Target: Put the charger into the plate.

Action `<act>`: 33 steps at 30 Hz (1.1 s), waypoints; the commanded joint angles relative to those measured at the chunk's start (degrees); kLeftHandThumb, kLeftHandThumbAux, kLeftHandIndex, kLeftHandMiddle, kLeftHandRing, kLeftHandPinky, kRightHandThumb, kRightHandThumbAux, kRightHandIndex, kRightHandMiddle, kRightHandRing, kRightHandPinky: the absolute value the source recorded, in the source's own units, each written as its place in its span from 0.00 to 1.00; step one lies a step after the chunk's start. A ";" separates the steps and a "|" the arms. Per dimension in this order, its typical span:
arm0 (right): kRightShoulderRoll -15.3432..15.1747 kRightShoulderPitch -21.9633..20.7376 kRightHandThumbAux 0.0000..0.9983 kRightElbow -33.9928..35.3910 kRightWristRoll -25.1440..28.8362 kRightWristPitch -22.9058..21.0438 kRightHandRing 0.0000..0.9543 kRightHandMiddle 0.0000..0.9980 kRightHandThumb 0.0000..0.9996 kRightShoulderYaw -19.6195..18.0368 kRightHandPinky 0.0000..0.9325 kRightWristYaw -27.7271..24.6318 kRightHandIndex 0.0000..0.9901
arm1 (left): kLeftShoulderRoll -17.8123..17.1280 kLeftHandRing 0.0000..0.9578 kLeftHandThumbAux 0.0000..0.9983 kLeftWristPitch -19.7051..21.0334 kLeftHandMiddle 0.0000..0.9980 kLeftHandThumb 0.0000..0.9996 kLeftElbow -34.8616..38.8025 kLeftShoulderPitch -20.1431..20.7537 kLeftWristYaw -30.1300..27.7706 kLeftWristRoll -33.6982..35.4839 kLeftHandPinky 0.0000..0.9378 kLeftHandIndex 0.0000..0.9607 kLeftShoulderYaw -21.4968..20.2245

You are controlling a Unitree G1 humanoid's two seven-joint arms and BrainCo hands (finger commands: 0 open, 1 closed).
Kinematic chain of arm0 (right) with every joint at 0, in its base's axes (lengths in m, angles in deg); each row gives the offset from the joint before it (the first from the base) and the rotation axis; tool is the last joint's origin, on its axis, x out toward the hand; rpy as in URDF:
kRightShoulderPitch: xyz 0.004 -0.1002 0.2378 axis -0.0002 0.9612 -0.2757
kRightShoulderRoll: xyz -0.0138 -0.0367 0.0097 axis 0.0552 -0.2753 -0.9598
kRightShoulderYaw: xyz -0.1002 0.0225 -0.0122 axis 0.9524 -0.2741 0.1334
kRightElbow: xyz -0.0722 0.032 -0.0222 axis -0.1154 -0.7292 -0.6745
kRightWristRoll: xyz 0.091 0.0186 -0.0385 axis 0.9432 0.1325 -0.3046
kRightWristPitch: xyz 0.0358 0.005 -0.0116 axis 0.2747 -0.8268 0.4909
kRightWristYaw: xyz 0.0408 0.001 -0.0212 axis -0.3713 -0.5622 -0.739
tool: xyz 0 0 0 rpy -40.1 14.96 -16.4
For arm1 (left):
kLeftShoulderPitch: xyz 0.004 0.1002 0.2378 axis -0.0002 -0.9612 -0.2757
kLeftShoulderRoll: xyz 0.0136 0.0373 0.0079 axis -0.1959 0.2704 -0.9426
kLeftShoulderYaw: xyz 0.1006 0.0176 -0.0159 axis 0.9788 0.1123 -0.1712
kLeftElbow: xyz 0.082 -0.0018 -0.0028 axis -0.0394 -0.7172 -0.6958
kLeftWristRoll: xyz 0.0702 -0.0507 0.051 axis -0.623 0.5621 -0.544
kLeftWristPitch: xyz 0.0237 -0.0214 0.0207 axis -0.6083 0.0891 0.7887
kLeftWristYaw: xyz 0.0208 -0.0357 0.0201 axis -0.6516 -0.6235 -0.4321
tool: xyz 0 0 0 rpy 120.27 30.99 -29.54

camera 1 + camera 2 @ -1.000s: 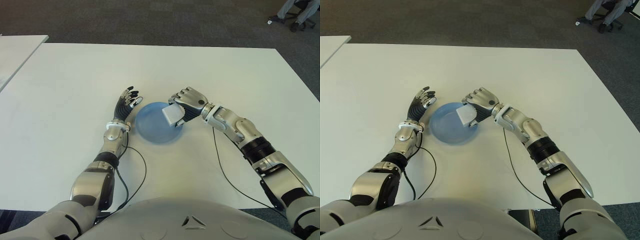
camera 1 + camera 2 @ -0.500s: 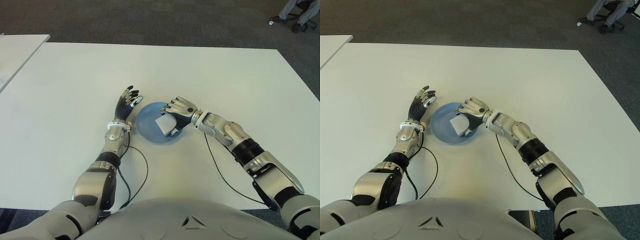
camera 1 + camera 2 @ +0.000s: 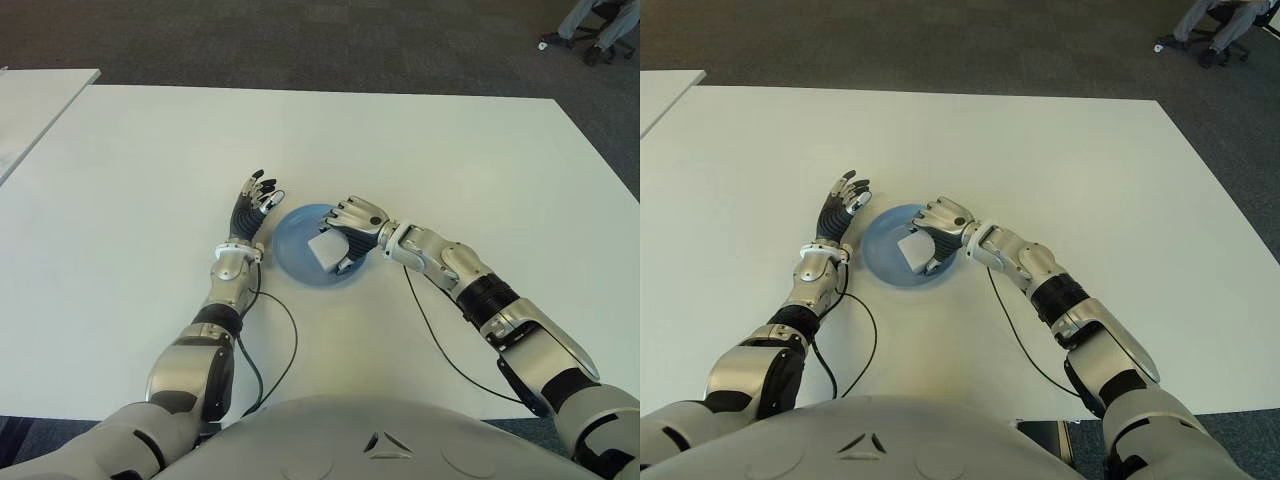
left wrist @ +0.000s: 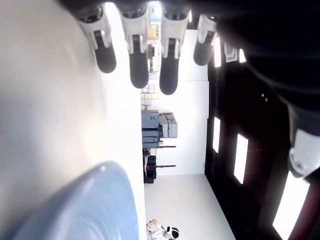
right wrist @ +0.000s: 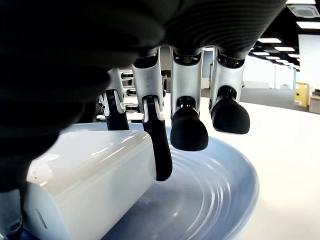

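Holding charger [image 3: 326,250] over plate [image 3: 291,250]

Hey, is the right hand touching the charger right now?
Touching. The right wrist view shows the right hand with a finger pressed against the side of the charger, above the plate.

White bench [image 3: 420,140] on dark grey carpet [image 3: 300,45], a second white bench [image 3: 35,95] just beside it on the left, chair legs and a seated person's feet [image 3: 585,30] at the far right corner.
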 commanded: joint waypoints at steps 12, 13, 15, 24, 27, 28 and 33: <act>-0.03 -2.57 0.37 -7.49 7.71 6.58 0.15 0.17 0.46 -1.31 0.12 -3.53 0.09 | 1.25 0.22 0.53 5.01 0.24 0.00 -1.05 -2.69 -1.06 0.65 0.14 0.10 0.01; -0.12 -2.73 0.33 -7.82 7.75 6.86 0.10 0.11 0.43 -1.32 0.08 -3.47 0.06 | 1.29 0.21 0.53 4.99 0.24 0.00 -0.93 -2.72 -1.09 0.65 0.12 0.09 0.05; -0.41 -2.90 0.27 -8.37 7.63 7.28 0.05 0.06 0.40 -1.27 0.04 -3.37 0.03 | 1.32 0.20 0.53 4.76 0.23 0.00 -0.64 -2.90 -1.45 0.72 0.11 0.08 0.11; -0.54 -3.44 0.16 -9.56 7.14 8.30 0.00 0.00 0.30 -1.01 0.00 -3.23 0.00 | 1.10 0.17 0.51 4.36 0.20 0.00 0.10 -3.39 -2.75 0.65 0.11 0.06 0.32; -0.22 -3.62 0.14 -10.03 7.52 8.50 0.00 0.00 0.28 -1.13 0.00 -3.55 0.00 | 0.86 0.17 0.51 4.72 0.19 0.00 0.20 -3.42 -2.53 0.38 0.09 0.06 0.42; -0.10 -3.65 0.14 -10.18 7.68 8.51 0.00 0.00 0.27 -1.22 0.00 -3.63 0.00 | 0.79 0.16 0.51 4.88 0.18 0.00 0.24 -3.44 -2.36 0.26 0.06 0.06 0.48; 0.75 -3.45 0.12 -10.50 8.97 7.64 0.00 0.00 0.26 -2.34 0.00 -3.53 0.00 | 0.38 0.14 0.50 4.78 0.19 0.00 0.53 -3.82 -1.79 -0.55 0.01 0.07 1.00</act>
